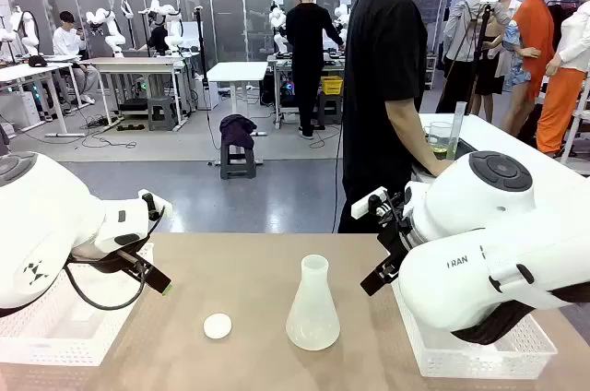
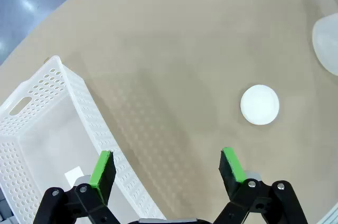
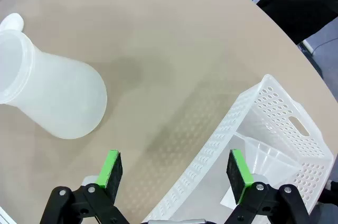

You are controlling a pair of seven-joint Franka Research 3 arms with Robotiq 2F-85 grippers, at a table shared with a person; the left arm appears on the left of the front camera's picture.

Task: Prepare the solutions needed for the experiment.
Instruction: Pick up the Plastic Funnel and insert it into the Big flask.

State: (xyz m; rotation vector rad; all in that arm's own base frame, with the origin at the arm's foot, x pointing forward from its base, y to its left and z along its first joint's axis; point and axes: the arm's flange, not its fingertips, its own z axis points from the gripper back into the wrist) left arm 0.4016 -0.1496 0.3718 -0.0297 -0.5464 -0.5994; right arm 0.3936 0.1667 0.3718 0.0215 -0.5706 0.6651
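Front view. The solution (image 1: 439,148) is a shallow pale yellow-green layer at the bottom of a clear beaker (image 1: 440,136). The beaker stands upright on a side table (image 1: 502,140) at far right, past the shared table (image 1: 249,266). The person's hand (image 1: 441,168) rests just beside it. The beaker's long axis is vertical with the mouth up.

From your grippers it lies up and to the right, well apart from both. The right gripper (image 1: 376,239) is nearer than the left gripper (image 1: 162,249), and the person's hand is nearest of all. My read is that the next move waits on a handover or a long right-arm reach.

The conical flask (image 1: 312,306) stands upright mid-table between the arms, neck up. A white disc (image 1: 218,325) lies flat to its left.

Left wrist view. The left gripper (image 2: 166,158) has its jaws spread wide with nothing between the pads, over bare tabletop. The left basket (image 2: 79,100) is under the near pad. The white disc (image 2: 260,104) lies ahead, apart from the fingers. The base of the flask (image 2: 328,42) shows at the frame edge.

Right wrist view. The right gripper (image 3: 174,159) is also fully spread and empty. The flask (image 3: 58,97) is ahead on one side. The right basket (image 3: 274,109) is on the other side, with a clear funnel (image 3: 269,156) lying inside it.
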